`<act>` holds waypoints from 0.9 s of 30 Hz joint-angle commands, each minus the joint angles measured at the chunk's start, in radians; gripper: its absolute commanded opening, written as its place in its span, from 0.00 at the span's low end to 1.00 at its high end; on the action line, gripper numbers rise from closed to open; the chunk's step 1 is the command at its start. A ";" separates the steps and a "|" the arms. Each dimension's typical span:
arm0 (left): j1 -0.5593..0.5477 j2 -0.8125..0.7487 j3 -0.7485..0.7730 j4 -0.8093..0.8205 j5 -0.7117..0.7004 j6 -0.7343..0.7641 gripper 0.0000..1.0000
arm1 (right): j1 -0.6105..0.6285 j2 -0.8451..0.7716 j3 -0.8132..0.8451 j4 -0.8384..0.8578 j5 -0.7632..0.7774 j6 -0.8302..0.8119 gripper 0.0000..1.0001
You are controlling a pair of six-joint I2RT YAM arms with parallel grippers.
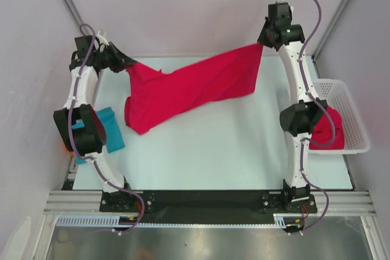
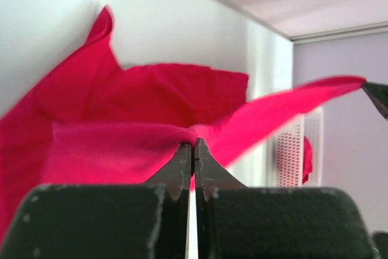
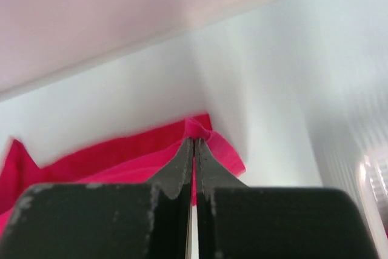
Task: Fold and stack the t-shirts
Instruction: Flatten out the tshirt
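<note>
A large crimson pink-red cloth t-shirt [image 1: 183, 86] hangs stretched across the far half of the white worktop [image 1: 213, 156], strung between two robot arms. At the far left, the left jaws are pinched tight on a fold of the shirt's edge. At the far right, the right jaws are pinched tight on a corner of the same shirt. The cloth runs taut in a band from the right grip towards the left one. Its wider lower part droops down to the worktop close to the left arm [image 1: 82, 98].

A teal blue cloth t-shirt [image 1: 113, 127] lies at the worktop's left edge, partly hidden under the left arm. Just beside the right edge stands a white plastic mesh basket [image 1: 353, 105]. A second crimson t-shirt [image 1: 329, 129] is bundled inside it, partly behind the right arm [image 1: 298, 83].
</note>
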 commanded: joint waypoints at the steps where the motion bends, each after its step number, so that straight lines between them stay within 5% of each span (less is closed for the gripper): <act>1: -0.027 -0.089 0.145 0.120 0.132 -0.050 0.00 | -0.014 -0.003 0.324 -0.135 0.034 -0.015 0.00; 5: -0.048 -0.279 0.003 0.192 0.236 -0.091 0.00 | -0.003 -0.341 -0.352 0.091 0.017 0.004 0.00; 12: -0.044 -0.623 -0.294 0.303 0.322 -0.179 0.00 | 0.100 -0.741 -0.805 0.131 0.101 0.001 0.00; 18: -0.045 -0.870 -0.205 0.320 0.356 -0.294 0.00 | 0.210 -0.941 -0.716 0.013 0.165 0.015 0.00; 27: -0.126 -1.212 -0.455 0.393 0.152 -0.358 0.00 | 0.275 -1.061 -0.457 -0.211 0.135 0.058 0.00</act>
